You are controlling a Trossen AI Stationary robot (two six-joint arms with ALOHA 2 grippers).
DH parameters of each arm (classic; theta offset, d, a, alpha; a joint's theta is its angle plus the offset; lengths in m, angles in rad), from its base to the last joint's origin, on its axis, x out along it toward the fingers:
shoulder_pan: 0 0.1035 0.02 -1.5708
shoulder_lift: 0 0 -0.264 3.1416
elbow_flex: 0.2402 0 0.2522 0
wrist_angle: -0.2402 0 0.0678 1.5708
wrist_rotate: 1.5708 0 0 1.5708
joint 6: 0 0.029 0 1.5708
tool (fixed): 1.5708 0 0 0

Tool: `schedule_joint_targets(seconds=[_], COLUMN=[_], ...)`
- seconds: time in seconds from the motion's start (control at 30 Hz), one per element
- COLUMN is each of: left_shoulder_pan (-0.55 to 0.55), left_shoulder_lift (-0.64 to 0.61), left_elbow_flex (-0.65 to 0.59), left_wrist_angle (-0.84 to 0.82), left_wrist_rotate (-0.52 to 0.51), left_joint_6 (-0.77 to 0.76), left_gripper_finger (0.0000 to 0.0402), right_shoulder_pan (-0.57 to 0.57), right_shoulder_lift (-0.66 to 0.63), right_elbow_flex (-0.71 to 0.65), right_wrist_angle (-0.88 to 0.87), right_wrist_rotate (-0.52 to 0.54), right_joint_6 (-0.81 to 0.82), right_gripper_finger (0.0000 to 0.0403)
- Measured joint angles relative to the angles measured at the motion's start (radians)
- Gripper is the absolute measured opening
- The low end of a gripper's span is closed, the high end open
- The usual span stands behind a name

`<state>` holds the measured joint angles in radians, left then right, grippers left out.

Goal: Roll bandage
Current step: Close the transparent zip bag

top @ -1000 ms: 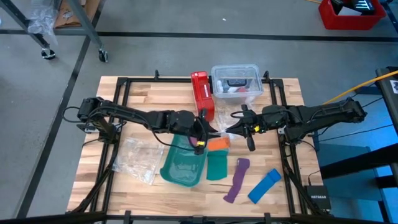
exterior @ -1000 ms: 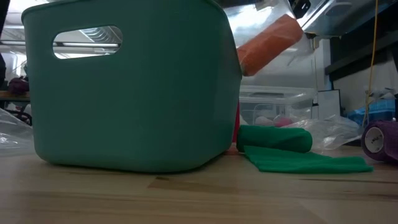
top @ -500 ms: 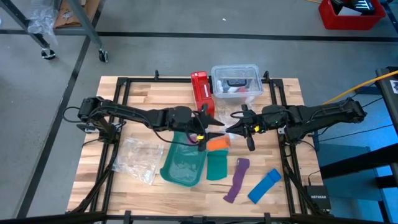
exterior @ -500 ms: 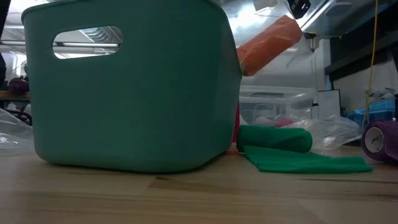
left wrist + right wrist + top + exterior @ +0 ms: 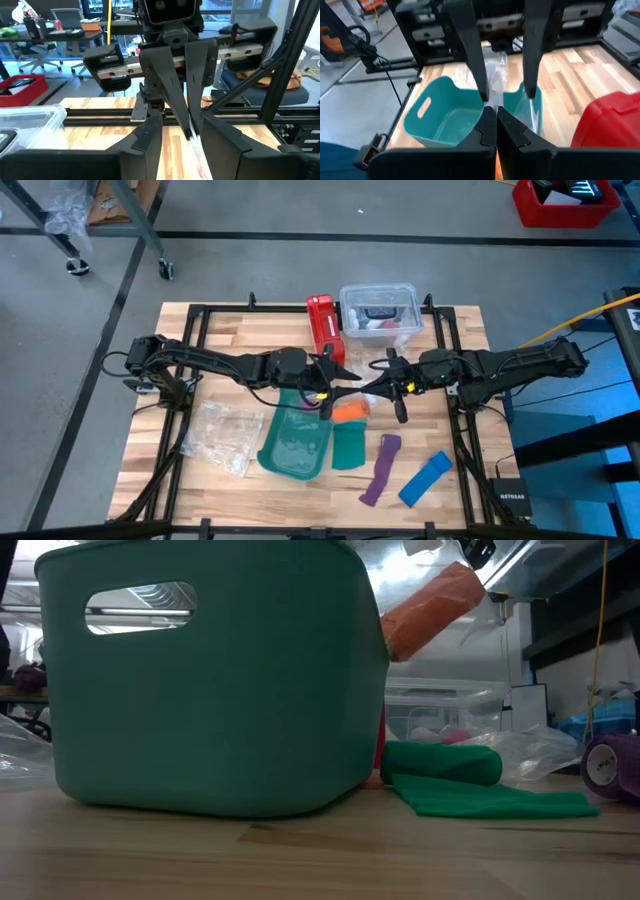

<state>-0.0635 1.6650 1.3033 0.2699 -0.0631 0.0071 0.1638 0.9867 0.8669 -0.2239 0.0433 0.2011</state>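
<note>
The orange bandage point(image 5: 350, 412) hangs in the air, tilted, beside the teal basket's right side point(image 5: 430, 608). Shiny clear film lies over its upper end. My right gripper point(image 5: 372, 387) is shut above it, and its tips show in the left wrist view point(image 5: 192, 131). My left gripper point(image 5: 338, 380) faces it from the table's left, open. Its two fingers point(image 5: 145, 145) stand on either side of the right gripper's tips without touching. My right gripper pinches a strip of clear film point(image 5: 197, 142) between its two fingertips, coming from the table's right and slanting a little down. The film runs down toward the bandage. The bandage point(image 5: 430, 608) hangs tilted below the fingers, clear of the table.
A teal basket point(image 5: 295, 445) stands below my left gripper. A part-rolled green bandage point(image 5: 350, 445), a purple roll point(image 5: 380, 468) and a blue strip point(image 5: 425, 478) lie near the front right. A red box point(image 5: 324, 330) and a clear tub point(image 5: 380, 310) stand at the back, and a plastic bag point(image 5: 225, 435) lies at the left.
My left gripper has opened and let go at the bandage, and its fingers have tipped up from slanting down to about level. The bandage stays hanging under my right gripper, which has kept still.
</note>
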Motion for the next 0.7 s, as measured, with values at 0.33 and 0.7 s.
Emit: schedule_joint_targets(seconds=[0.33,0.7], left_shoulder_pan=[-0.009,-0.006], left_shoulder_lift=[0.0,0.001], left_elbow_flex=[0.0,0.0], left_wrist_angle=[-0.006,-0.05], left_wrist_rotate=[0.001,0.0], left_joint_6=[0.0,0.008], left_gripper_finger=[0.0117,0.0097], right_shoulder_pan=[0.0,0.0], right_shoulder_lift=[0.0,0.0], right_elbow_flex=[0.0,0.0], right_wrist_angle=[0.033,0.03], right_wrist_rotate=[0.001,-0.002], right_joint_6=[-0.001,-0.001], right_gripper_finger=[0.0,0.0])
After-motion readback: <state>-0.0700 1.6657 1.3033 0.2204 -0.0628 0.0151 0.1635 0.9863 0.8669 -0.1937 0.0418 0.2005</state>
